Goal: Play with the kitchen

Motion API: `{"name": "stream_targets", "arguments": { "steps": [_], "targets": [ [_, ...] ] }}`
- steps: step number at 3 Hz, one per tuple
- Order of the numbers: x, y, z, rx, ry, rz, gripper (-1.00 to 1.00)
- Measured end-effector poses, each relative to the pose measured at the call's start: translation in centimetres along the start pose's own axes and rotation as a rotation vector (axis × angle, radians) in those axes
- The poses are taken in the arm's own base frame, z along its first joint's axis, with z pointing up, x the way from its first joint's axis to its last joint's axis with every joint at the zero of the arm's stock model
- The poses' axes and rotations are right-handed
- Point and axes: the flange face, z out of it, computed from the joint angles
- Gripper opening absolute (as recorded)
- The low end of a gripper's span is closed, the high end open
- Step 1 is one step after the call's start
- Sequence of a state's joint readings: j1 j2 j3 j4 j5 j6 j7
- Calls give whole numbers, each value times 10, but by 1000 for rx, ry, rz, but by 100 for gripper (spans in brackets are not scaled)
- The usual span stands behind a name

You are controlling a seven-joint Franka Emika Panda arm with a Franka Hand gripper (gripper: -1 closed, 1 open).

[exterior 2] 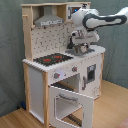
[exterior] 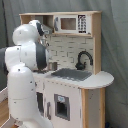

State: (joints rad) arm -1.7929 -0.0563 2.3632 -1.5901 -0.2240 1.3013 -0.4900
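Observation:
The kitchen [exterior: 75, 50] is a tall toy unit of pale wood and white panels, seen in both exterior views [exterior 2: 37, 80]. It has a red-ringed black hob [exterior 2: 52, 59], a grey sink [exterior: 72, 75], a black tap [exterior: 84, 59], a microwave [exterior: 69, 23] and a hood [exterior 2: 49, 20]. The oven door [exterior 2: 70, 102] hangs open, swung out sideways toward the front. My gripper [exterior 2: 78, 48] hovers just above the counter at the sink, right of the hob. In the first exterior view the gripper [exterior: 53, 65] is hidden behind my white arm.
My white arm [exterior: 25, 75] hides the hob side of the kitchen in the first exterior view. A grey curtain [exterior 2: 10, 50] hangs behind the unit. The wooden floor [exterior 2: 112, 112] lies in front of the open oven door.

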Motion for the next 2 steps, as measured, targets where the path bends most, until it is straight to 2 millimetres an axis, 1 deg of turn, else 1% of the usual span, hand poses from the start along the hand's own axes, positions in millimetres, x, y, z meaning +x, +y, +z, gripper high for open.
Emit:
{"name": "stream_targets", "arguments": {
  "steps": [2],
  "targets": [
    [-42, 10, 23, -5, -5, 68, -100]
  ]
}}
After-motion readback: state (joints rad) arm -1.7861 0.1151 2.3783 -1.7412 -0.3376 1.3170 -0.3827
